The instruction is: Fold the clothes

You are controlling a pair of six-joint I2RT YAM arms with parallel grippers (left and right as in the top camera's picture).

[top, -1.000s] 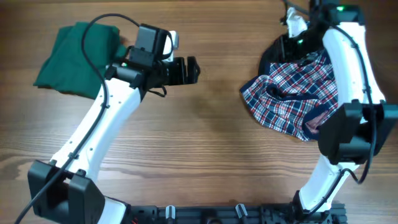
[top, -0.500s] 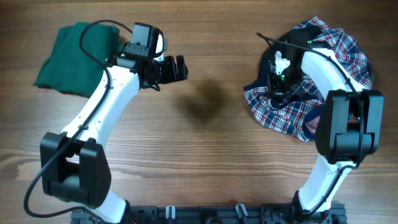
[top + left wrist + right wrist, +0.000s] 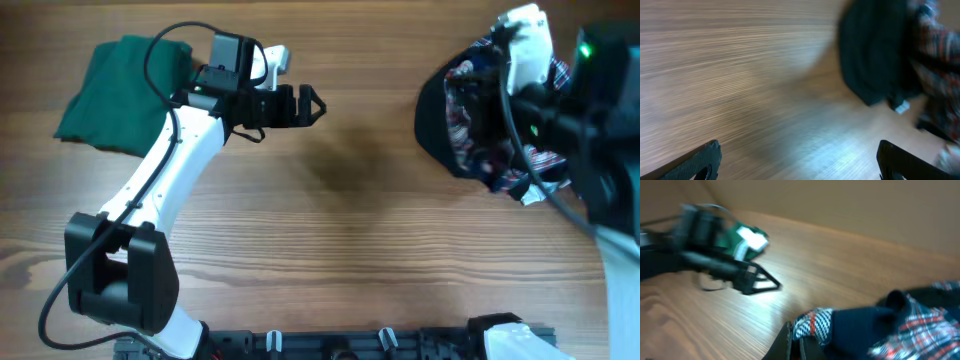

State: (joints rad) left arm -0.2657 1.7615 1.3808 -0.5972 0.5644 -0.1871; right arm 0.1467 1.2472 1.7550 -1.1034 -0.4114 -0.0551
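The clothes on the right are a red-navy-white plaid garment (image 3: 478,118) bunched up with dark fabric (image 3: 434,112) and hanging under my raised right arm (image 3: 600,120). In the right wrist view my right gripper (image 3: 794,342) is shut on a plaid corner with navy trim (image 3: 815,322). A dark green garment (image 3: 108,85) lies flat at the far left. My left gripper (image 3: 310,103) hovers open over bare wood, to the right of the green garment. Its fingertips (image 3: 705,160) frame empty table, with the dark fabric (image 3: 872,55) and plaid (image 3: 935,75) ahead.
The wooden table (image 3: 340,230) stretches between the two arms. The left arm (image 3: 170,170) crosses the left half of the table, and its cable loops over the green garment. The right arm, close to the overhead camera, hides the table's right edge.
My right gripper has shut on the plaid garment and lifted it, so it now hangs bunched instead of lying spread. The left gripper has drifted slightly right, still open.
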